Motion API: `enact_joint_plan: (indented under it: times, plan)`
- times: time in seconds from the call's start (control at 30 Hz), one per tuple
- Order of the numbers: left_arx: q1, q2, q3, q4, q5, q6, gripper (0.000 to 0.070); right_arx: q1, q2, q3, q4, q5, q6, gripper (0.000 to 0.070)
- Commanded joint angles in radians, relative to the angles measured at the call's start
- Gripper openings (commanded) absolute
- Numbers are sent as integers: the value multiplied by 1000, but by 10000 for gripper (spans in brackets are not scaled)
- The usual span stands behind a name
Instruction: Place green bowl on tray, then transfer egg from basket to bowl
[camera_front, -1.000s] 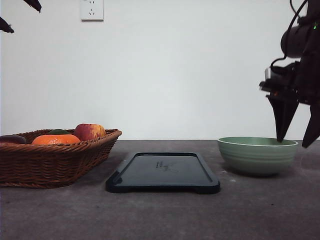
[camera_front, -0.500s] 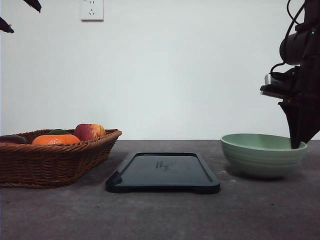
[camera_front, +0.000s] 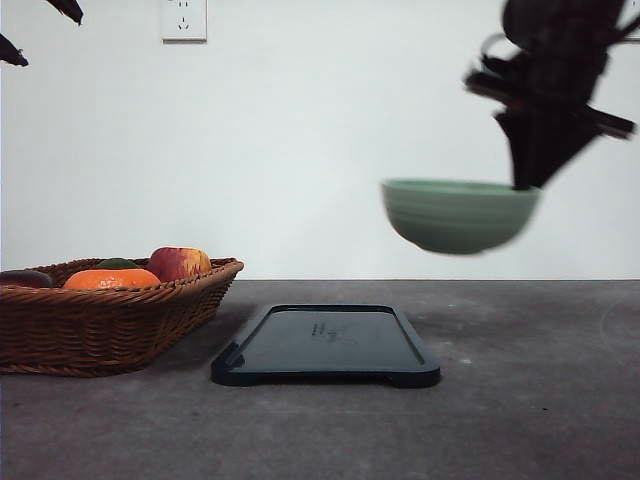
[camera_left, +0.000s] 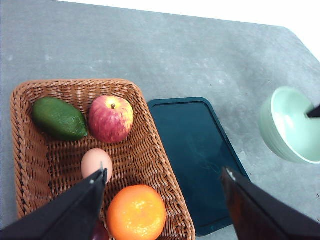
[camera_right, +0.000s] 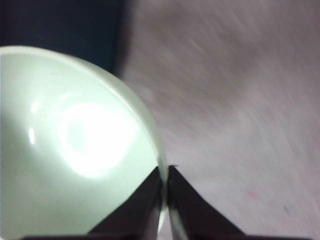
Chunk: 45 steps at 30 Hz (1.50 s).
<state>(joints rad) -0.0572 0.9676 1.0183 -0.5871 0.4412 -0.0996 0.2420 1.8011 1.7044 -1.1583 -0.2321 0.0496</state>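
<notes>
The green bowl (camera_front: 457, 214) is airborne, up at about 2 o'clock from the tray (camera_front: 326, 347) in the front view, well clear of the table (camera_front: 520, 420). The right gripper (camera_right: 164, 192) is pinched on its rim, one finger inside and one outside, wall clamped between. The bowl looks rigid with a smooth glazed surface, likely slippery and chip-prone; a one-sided rim hold lets it tilt, so a slow carry and a flat set-down are called for. The left gripper (camera_left: 165, 187) hangs with jaws wide apart over the basket (camera_left: 150, 165), holding nothing. The egg (camera_left: 96, 164) lies in the basket between the apple (camera_left: 111, 119) and the orange (camera_left: 136, 212); it is fragile and smooth, so I'd grip gently across its short axis. Versus a second ago: the bowl was sitting on the table to the right of the tray, now it is lifted and shifted toward 9 o'clock; tray and basket unmoved.
</notes>
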Motion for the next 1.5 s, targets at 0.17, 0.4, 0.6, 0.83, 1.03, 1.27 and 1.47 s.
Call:
enact_joint_plan:
  times: [0.17, 0.4, 0.6, 0.83, 1.03, 1.27, 1.47]
  plan:
    - [-2, 6, 24, 10, 3, 5, 466, 111, 73, 124, 5, -2, 44, 0]
    - [-2, 6, 24, 10, 3, 5, 466, 172, 192, 245, -3, -2, 48, 0]
    - [-2, 6, 24, 10, 3, 5, 466, 182, 287, 294, 4, -2, 48, 0]
    - [-2, 6, 24, 9, 3, 5, 466, 181, 366, 299, 16, -2, 47, 0]
    - [-2, 6, 24, 9, 3, 5, 466, 181, 405, 299, 51, -3, 48, 0]
    - [-2, 6, 24, 7, 3, 5, 466, 181, 428, 299, 50, -3, 47, 0]
    - [-2, 6, 24, 4, 3, 5, 466, 187, 428, 299, 50, -6, 44, 209]
